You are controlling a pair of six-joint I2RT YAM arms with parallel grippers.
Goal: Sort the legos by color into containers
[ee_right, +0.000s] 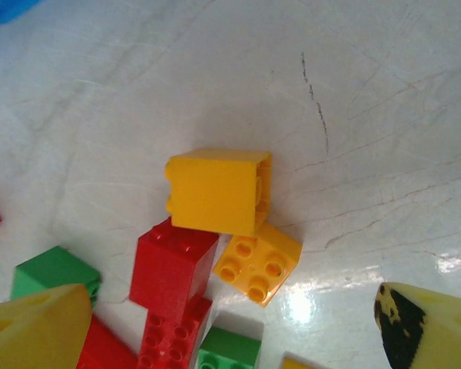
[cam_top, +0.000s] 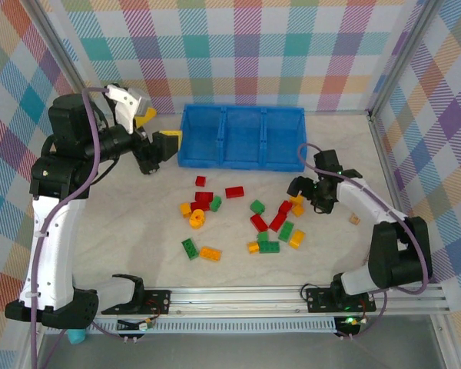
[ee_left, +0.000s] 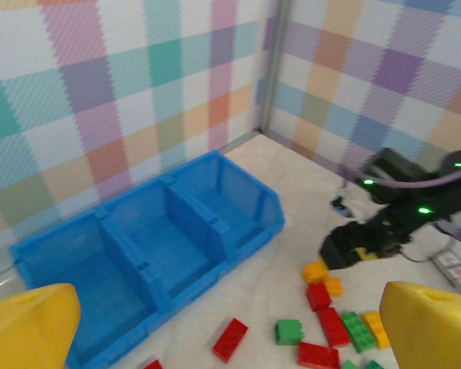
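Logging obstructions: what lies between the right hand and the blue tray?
Bare tabletop, by the top view; the right hand hangs near the tray, at its right front corner.

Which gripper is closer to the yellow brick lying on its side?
Right. The right gripper hovers just over the yellow brick; the left gripper is far off at the blue tray's left end.

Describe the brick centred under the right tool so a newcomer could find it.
Find the blue tray, then the right tool near its right end. Below the tool lies a yellow brick, tipped on its side with no studs showing, unlike the studs-up yellow one touching it.
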